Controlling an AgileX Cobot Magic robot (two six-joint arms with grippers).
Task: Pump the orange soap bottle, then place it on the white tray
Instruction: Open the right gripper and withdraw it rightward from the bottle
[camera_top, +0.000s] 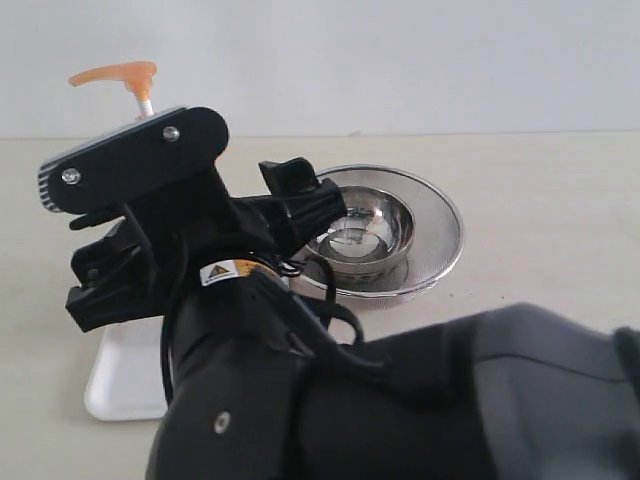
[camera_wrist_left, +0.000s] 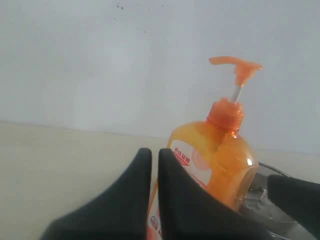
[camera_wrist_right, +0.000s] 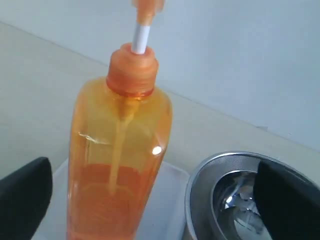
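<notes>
Orange soap bottle (camera_wrist_right: 117, 165) on white tray (camera_wrist_right: 167, 197), exterior hides body, right gripper (camera_wrist_right: 154, 167) released, left gripper (camera_wrist_left: 154, 152) clenched

Lit brightly and evenly, softly diffused, with barely any shadow. Glows through the bottle (camera_wrist_right: 120, 165) between the jaws of the right gripper (camera_wrist_right: 157, 200), plus one small white glint on its side. Glares in sharp highlights off the bowl (camera_top: 365, 235) just beside one jaw. Blurs close in: left gripper (camera_wrist_left: 154, 155) dark and unfocused, arm (camera_top: 420, 400) soft, featureless.
</notes>
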